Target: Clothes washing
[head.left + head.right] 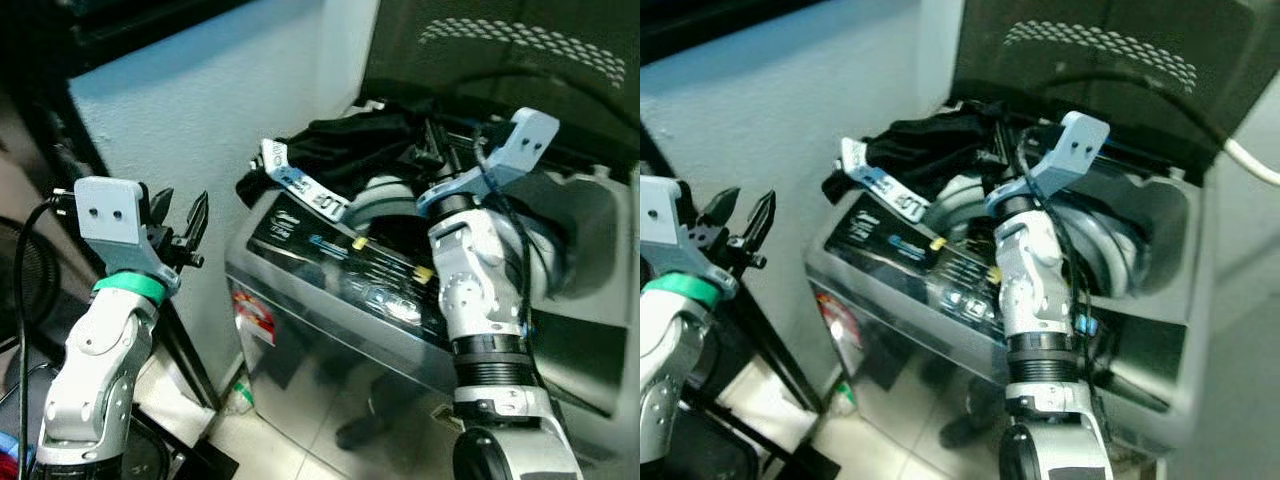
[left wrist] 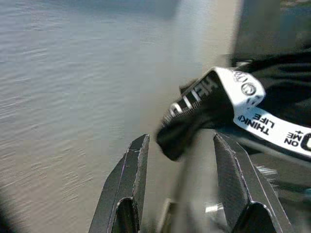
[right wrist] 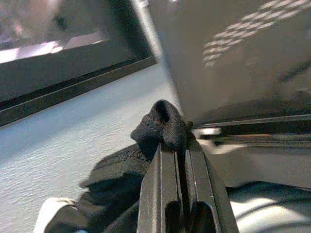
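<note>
Beside the pale wall (image 1: 200, 110), left gripper (image 1: 178, 222) raised, fingers spread and empty. Black garment (image 1: 345, 150) — white lettered band (image 1: 300, 190) hanging — draped over the washing machine (image 1: 330, 290) rim. Right gripper (image 3: 181, 145) above the tub — fingers clenched on the garment's fabric.

A black garment (image 1: 345, 150) with a white lettered band is draped over the washing machine (image 1: 330, 290) rim, pinched in the right gripper (image 3: 183, 145).
</note>
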{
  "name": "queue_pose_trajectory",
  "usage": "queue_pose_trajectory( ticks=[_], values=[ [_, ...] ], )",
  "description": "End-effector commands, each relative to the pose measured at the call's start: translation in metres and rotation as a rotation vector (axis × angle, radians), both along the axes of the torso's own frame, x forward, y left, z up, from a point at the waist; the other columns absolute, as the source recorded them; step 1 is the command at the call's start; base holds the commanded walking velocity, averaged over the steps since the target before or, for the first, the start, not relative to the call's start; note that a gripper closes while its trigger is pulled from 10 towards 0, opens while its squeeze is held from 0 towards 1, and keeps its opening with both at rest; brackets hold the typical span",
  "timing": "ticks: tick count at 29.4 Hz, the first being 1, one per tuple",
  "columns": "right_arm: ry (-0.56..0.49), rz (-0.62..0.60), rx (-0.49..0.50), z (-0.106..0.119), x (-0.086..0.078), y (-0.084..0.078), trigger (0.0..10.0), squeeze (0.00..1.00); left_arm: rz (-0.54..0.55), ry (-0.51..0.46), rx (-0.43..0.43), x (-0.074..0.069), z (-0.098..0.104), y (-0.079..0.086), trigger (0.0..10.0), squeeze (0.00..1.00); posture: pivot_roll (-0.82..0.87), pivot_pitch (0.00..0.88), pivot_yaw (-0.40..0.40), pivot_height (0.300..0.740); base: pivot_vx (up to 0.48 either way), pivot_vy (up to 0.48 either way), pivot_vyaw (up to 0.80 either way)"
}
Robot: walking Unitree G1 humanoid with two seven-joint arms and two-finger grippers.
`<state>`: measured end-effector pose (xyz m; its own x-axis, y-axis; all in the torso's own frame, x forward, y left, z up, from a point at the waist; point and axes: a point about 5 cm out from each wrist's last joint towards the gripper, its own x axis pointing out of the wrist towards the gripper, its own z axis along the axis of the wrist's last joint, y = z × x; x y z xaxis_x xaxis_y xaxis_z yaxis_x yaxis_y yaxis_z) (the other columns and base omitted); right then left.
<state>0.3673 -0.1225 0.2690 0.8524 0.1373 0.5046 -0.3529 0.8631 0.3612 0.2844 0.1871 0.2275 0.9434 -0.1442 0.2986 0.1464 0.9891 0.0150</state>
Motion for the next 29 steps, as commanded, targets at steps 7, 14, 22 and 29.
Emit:
queue_pose_trajectory(
  ticks=[7, 14, 22, 29],
  values=[
    [0.004, -0.013, 0.001, -0.002, -0.001, -0.004, 10.0, 0.0, -0.005, 0.014, 0.001, -0.001, -0.002, -0.001, 10.0, 0.0, 0.16, 0.024, 0.044, 0.74, 0.0, 0.0, -0.8],
    [-0.018, 0.008, -0.048, 0.003, 0.0, 0.0, 10.0, 0.0, -0.011, 0.015, -0.035, -0.004, -0.002, -0.002, 10.0, 0.0, 0.15, 0.034, 0.04, 0.74, 0.0, 0.069, -0.69],
    [-0.019, 0.041, -0.071, 0.006, 0.002, 0.006, 10.0, 0.0, -0.007, 0.001, -0.051, -0.008, -0.002, -0.005, 10.0, 0.0, 0.16, 0.042, 0.022, 0.74, 0.0, 0.48, 0.0],
    [-0.032, 0.057, -0.074, 0.014, 0.006, 0.01, 10.0, 0.0, 0.005, -0.003, -0.05, -0.01, -0.002, -0.004, 10.0, 0.0, 0.16, 0.042, 0.022, 0.74, 0.0, 0.0, 0.0]
  ],
)
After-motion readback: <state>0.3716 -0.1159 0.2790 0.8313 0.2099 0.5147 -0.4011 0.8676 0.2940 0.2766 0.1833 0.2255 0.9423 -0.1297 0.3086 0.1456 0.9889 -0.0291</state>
